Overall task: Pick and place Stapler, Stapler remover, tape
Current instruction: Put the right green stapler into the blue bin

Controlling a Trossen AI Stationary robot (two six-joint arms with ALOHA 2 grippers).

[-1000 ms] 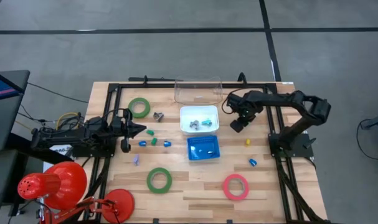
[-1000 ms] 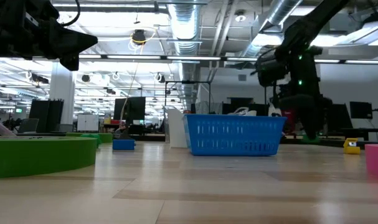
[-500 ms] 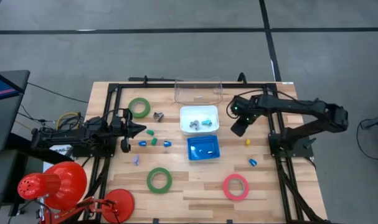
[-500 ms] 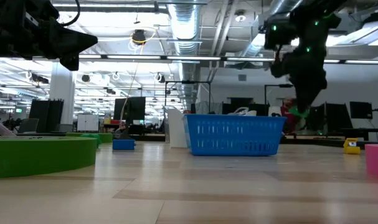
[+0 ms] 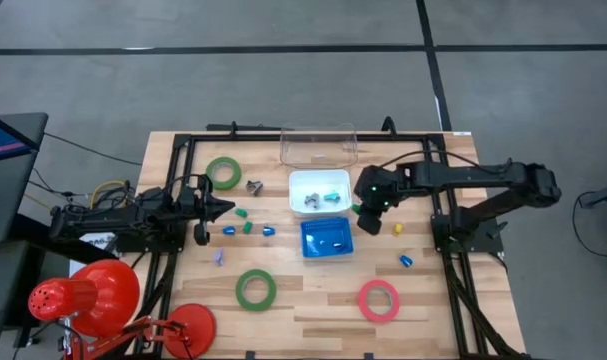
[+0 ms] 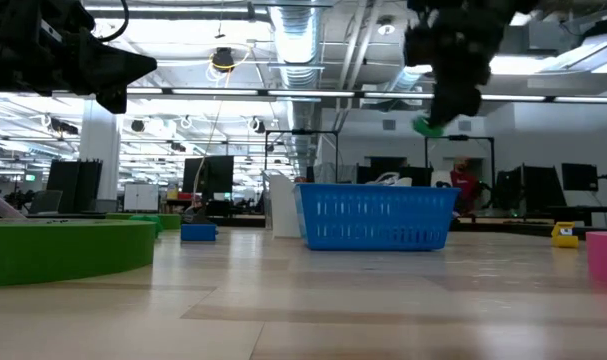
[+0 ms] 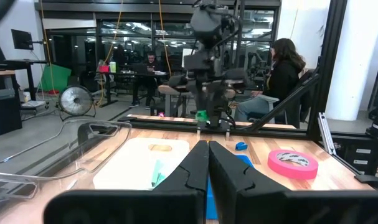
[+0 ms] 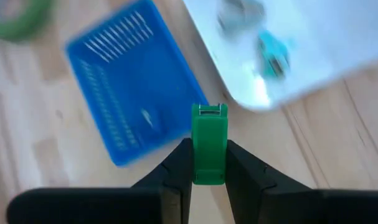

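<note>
My right gripper [image 5: 364,211] is shut on a small green stapler [image 8: 209,144]. It hangs high above the table by the right sides of the white tray [image 5: 301,178] and the blue basket [image 5: 326,250]. The stapler also shows in the low view [image 6: 426,126] and the left wrist view [image 7: 202,115]. My left gripper [image 5: 223,208] is shut and empty, held above the table's left part. Two green tape rings [image 5: 223,172] [image 5: 255,289] and a pink one [image 5: 379,300] lie flat on the table. A grey staple remover [image 5: 254,186] lies left of the tray. My right gripper pinches the green stapler by its two long sides [image 8: 209,163] between its two fingers. The fingers point down and lie along it. Its metal-tipped end [image 8: 209,111] sticks out past the fingertips. The stapler is lifted clear of the table.
A clear box [image 5: 318,145] stands at the far edge. The white tray holds a few small pieces. Small green, blue, purple and yellow pieces [image 5: 248,228] [image 5: 397,228] lie scattered on the wood. A red lamp [image 5: 93,295] stands at the near left corner.
My right gripper has risen from near the table top with the green stapler. It has gone toward the table's left edge and a little toward the near edge, to the right sides of the white tray and the blue basket. It stays shut.
</note>
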